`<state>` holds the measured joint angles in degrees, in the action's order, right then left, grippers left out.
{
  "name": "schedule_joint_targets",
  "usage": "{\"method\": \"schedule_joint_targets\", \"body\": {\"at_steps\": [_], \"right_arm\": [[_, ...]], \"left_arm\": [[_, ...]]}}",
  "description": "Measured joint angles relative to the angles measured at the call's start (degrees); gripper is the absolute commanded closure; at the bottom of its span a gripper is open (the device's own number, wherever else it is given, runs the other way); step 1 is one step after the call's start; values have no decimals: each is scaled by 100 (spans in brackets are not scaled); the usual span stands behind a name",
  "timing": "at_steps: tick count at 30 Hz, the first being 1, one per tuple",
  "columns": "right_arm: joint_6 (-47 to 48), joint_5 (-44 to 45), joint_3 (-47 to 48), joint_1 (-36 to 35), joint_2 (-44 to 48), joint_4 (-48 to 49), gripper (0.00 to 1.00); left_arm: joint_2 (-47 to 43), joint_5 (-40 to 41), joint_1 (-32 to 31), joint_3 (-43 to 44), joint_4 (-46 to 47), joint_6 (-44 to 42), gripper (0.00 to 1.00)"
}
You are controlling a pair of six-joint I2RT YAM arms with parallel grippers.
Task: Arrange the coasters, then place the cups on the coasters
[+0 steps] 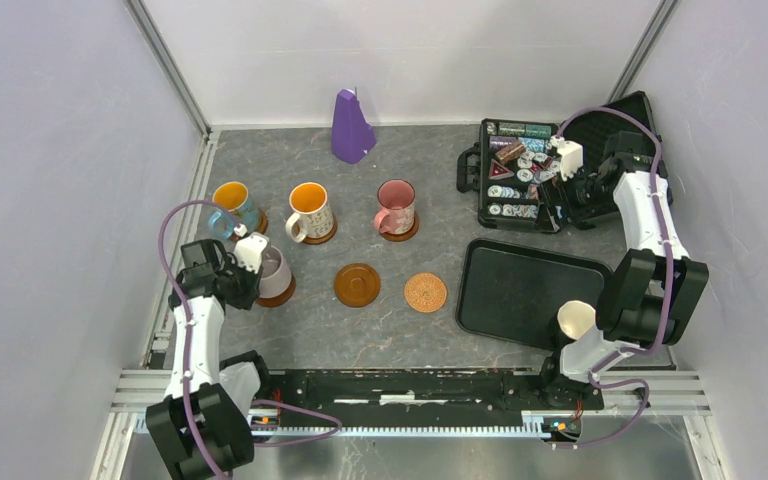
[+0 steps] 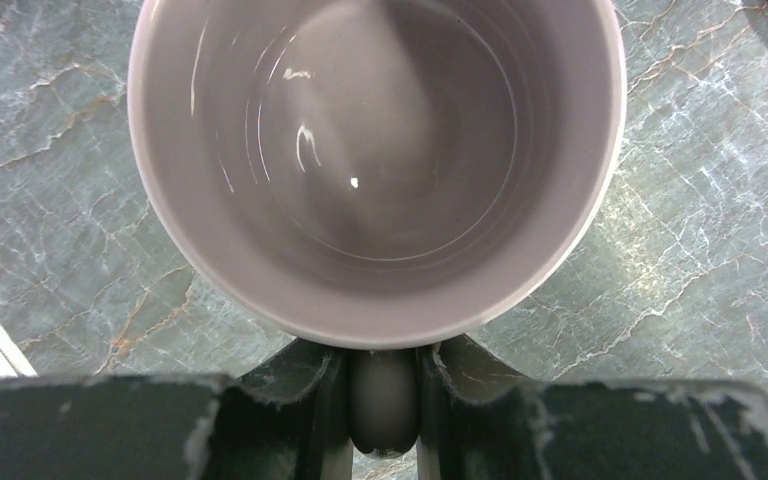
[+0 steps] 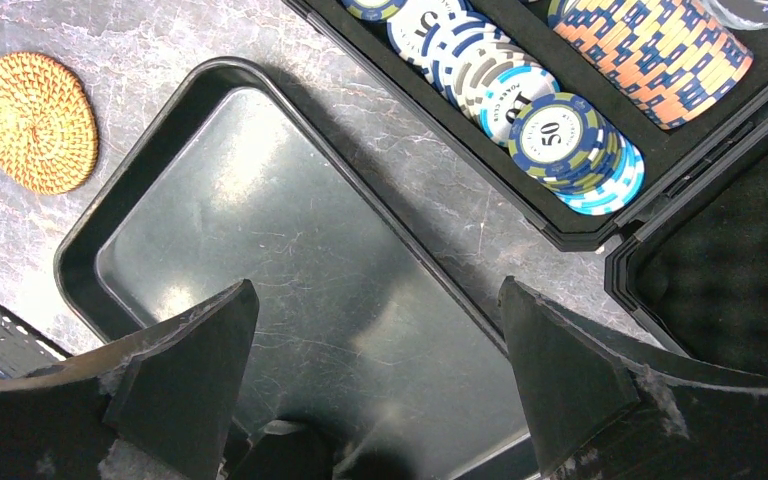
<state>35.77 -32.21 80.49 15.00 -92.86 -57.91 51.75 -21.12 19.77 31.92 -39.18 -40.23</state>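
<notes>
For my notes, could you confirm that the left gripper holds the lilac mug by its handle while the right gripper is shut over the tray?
Not quite: the right gripper is open, not shut, its jaws wide apart over the tray, as the right wrist view shows. The left gripper does hold the lilac mug by its handle.

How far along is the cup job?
Done: the blue cup, the orange-lined cup and the pink cup sit on coasters. In hand: the left gripper holds the lilac cup by its handle at a fourth coaster. Left: the brown coaster and the patterned coaster are bare, and a pale cup stands at the tray's corner. The right gripper is open.
</notes>
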Motion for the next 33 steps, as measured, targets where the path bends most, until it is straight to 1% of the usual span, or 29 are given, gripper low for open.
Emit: {"method": "schedule_joint_targets", "body": {"at_steps": [6, 10, 11, 16, 22, 23, 24, 26, 28, 31, 33], "right_arm": [[2, 74, -72, 0, 2, -15, 2], [7, 109, -72, 0, 2, -28, 2], [7, 118, -72, 0, 2, -33, 2], [20, 129, -72, 0, 2, -63, 2], [33, 129, -72, 0, 2, -85, 2], [35, 129, -72, 0, 2, -87, 2], [37, 129, -72, 0, 2, -87, 2], [48, 127, -72, 0, 2, -87, 2], [50, 127, -72, 0, 2, -85, 2], [52, 127, -72, 0, 2, -87, 2], [55, 127, -72, 0, 2, -85, 2]], "left_arm": [[203, -26, 11, -197, 328, -2, 97], [208, -28, 15, -258, 492, -17, 91], [186, -35, 15, -293, 535, -31, 89], [-87, -33, 35, -468, 599, -153, 89], [-409, 20, 48, -544, 337, -273, 88], [-448, 22, 52, -564, 306, -282, 86], [-479, 28, 52, -584, 278, -289, 80], [-505, 28, 55, -603, 275, -293, 64], [-496, 31, 70, -605, 282, -304, 52], [-446, 111, 74, -608, 293, -350, 44], [-389, 155, 74, -608, 289, -358, 42]]}}
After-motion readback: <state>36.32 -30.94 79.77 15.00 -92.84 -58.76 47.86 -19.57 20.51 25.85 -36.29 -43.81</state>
